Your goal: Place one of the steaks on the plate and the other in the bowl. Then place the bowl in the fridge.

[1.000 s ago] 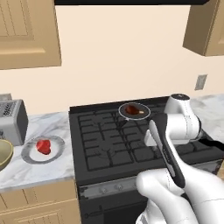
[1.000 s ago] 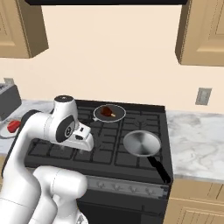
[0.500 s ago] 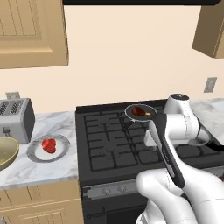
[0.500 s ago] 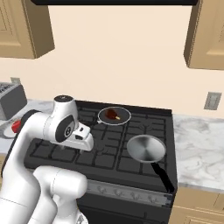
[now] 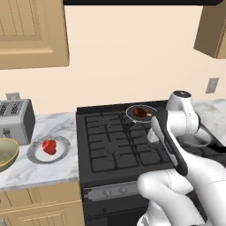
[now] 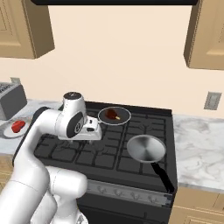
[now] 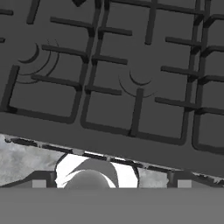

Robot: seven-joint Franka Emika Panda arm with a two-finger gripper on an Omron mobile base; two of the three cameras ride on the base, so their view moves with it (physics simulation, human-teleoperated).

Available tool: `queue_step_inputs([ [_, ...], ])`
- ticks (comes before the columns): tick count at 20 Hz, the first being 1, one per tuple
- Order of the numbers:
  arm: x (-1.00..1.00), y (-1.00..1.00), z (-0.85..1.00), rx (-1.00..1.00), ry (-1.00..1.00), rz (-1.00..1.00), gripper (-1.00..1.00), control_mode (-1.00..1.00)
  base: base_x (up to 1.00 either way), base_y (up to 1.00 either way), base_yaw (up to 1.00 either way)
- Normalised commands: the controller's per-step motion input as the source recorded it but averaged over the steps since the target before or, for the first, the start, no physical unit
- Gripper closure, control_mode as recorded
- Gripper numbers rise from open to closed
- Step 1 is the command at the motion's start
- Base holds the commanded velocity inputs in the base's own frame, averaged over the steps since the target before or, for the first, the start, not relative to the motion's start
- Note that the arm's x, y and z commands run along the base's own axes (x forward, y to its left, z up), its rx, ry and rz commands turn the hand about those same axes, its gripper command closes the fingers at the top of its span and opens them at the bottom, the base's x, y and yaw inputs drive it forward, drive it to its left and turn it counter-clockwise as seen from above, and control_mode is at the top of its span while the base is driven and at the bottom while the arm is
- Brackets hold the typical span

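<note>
Red steak (image 5: pixel 49 146) sits on the plate (image 5: pixel 36 155); brown steak (image 5: pixel 140 112) waits in the back pan (image 5: pixel 131 109). Soft and slippery, we'd pinch across its middle. End effector (image 6: pixel 93 130) gapes wide, empty.

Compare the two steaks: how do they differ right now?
The red steak lies on the plate on the counter left of the stove; the brown steak sits in a pan at the stove's back. The first is bright red all over, the second dark with a yellowish end. Both are small, flat and untouched by the gripper.

Arm folded forward, pincer (image 6: pixel 94 131) open wide, empty.
</note>
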Motion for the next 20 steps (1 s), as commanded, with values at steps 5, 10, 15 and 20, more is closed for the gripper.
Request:
queue_step_inputs([
  [5, 1.00, -0.68, 0.13, -0.14, -0.03, 0.34, -1.00, -1.00, 0.00, 0.00, 0.00],
  [10, 1.00, -0.18, 0.28, -0.18, 0.01, 0.20, -1.00, -1.00, 0.00, 0.00, 0.00],
  [15, 1.00, -0.02, 0.43, 0.00, 0.17, 0.03, -1.00, -1.00, 0.00, 0.00, 0.00],
  [20, 1.00, -0.19, 0.00, 0.13, 0.10, 0.02, -1.00, -1.00, 0.00, 0.00, 0.00],
])
